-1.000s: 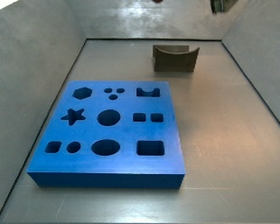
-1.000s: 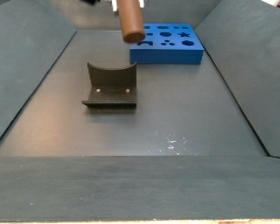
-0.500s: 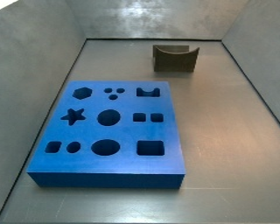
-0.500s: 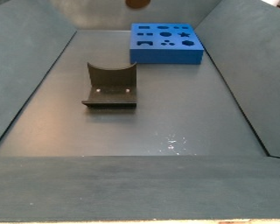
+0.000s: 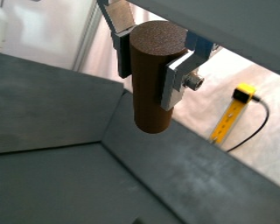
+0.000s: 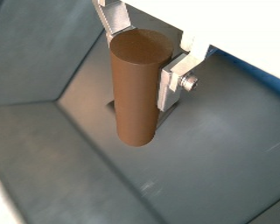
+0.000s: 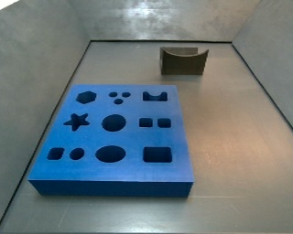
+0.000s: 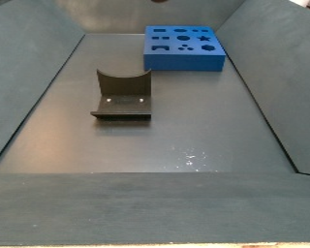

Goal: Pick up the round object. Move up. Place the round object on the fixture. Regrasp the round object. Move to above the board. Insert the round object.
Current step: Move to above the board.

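Observation:
My gripper [image 5: 150, 63] [image 6: 143, 63] is shut on the round object [image 5: 150, 83] [image 6: 137, 92], an orange-brown cylinder peg held tilted between the silver fingers [image 5: 178, 77], high above the floor. Gripper and peg show in both wrist views; both are above the top of both side views, but for the peg's tip at the top edge of one. The fixture [image 7: 183, 60] [image 8: 121, 94], a dark block with a U-shaped notch, stands empty on the floor. The blue board [image 7: 113, 142] [image 8: 184, 46] with several shaped holes lies flat; nothing is in its holes. A blue strip of the board shows in a wrist view [image 6: 254, 72].
Grey sloped walls [image 7: 45, 110] [image 8: 28, 87] enclose the bin floor [image 8: 170, 145]. In a wrist view a yellow device with a black cable [image 5: 234, 109] lies outside the bin wall.
The peg and gripper have risen almost out of the top of the side view, where more of the peg showed one second ago. Board and fixture have not moved.

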